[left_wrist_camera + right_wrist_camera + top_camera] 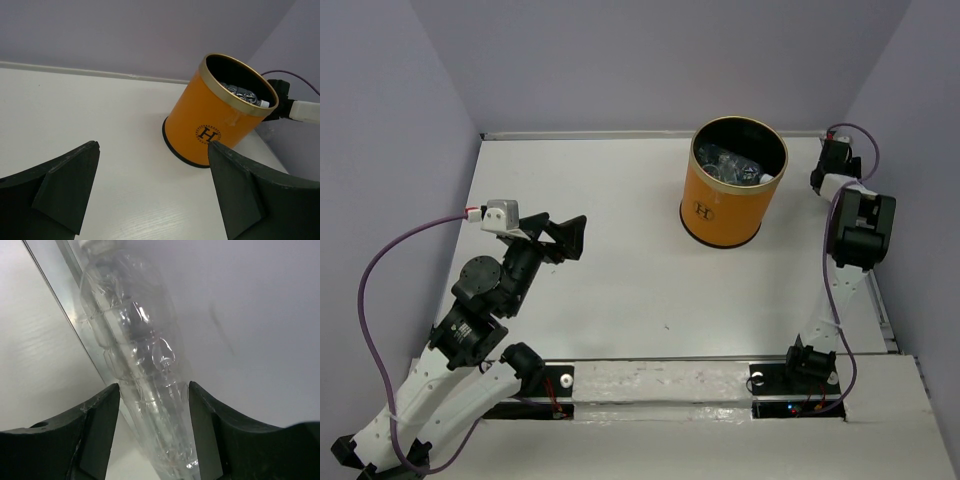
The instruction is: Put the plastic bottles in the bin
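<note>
Right fingers (100, 430) pinching a bottle (130, 340), orange bin (720, 215) holding bottles (732, 165) (clear, crumpled)

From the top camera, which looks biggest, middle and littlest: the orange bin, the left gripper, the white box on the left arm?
1. Orange bin, clearly biggest.
2. Left gripper, middle.
3. White box, littlest, much smaller than the gripper.

L arm (470, 300) bent, L gripper (154, 144) wide open; R arm (860, 225) outstretched, R gripper (153, 384) tight on bottle (130, 325)

The plastic bottle (135, 355) is cut off at top and bottom edges.
</note>
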`<move>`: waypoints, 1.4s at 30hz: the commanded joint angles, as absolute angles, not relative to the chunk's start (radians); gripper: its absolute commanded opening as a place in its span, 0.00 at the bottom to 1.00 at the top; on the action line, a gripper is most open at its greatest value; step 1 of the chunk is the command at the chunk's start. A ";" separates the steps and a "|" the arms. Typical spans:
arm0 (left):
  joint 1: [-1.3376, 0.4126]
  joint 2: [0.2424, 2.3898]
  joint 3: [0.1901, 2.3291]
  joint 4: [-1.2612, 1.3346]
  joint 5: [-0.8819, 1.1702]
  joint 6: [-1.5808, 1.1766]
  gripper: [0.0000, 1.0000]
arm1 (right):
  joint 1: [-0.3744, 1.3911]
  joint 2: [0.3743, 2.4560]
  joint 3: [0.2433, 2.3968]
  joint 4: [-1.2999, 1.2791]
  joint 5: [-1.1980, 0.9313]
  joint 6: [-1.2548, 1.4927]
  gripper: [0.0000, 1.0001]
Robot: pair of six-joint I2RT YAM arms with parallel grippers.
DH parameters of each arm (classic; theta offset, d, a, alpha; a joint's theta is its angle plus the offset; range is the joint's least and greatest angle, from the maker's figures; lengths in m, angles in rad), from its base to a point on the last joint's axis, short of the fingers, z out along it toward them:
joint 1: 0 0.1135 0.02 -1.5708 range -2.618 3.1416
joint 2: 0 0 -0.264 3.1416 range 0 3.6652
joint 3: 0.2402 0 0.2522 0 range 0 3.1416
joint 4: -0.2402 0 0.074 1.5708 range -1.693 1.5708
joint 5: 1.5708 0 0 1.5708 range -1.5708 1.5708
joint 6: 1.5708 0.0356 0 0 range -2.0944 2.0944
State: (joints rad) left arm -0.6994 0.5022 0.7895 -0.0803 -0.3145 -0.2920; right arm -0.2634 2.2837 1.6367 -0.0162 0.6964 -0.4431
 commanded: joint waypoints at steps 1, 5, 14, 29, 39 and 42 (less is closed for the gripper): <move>-0.701 0.505 0.790 -0.046 -0.316 -0.279 0.99 | -0.272 2.071 1.597 0.074 0.597 -0.289 0.35; -0.701 0.500 0.790 -0.043 -0.314 -0.279 0.99 | -0.272 1.941 1.525 0.074 0.494 -0.161 0.35; -0.703 0.505 0.787 -0.040 -0.304 -0.281 0.99 | -0.272 1.711 1.361 0.112 0.299 0.070 0.35; -0.701 0.528 0.788 -0.043 -0.295 -0.282 0.99 | -0.299 1.741 1.368 -0.141 0.379 0.301 1.00; -0.701 0.523 0.790 -0.041 -0.287 -0.281 0.99 | -0.318 1.953 1.394 -0.190 0.433 0.245 1.00; -0.703 0.523 0.790 -0.040 -0.282 -0.284 0.99 | -0.318 2.046 1.495 -0.263 0.347 0.216 1.00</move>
State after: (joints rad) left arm -0.6994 0.5224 0.7895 -0.0795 -0.2939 -0.2924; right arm -0.3084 1.9820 1.3743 -0.2100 0.4145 0.2493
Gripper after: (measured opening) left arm 0.990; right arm 0.995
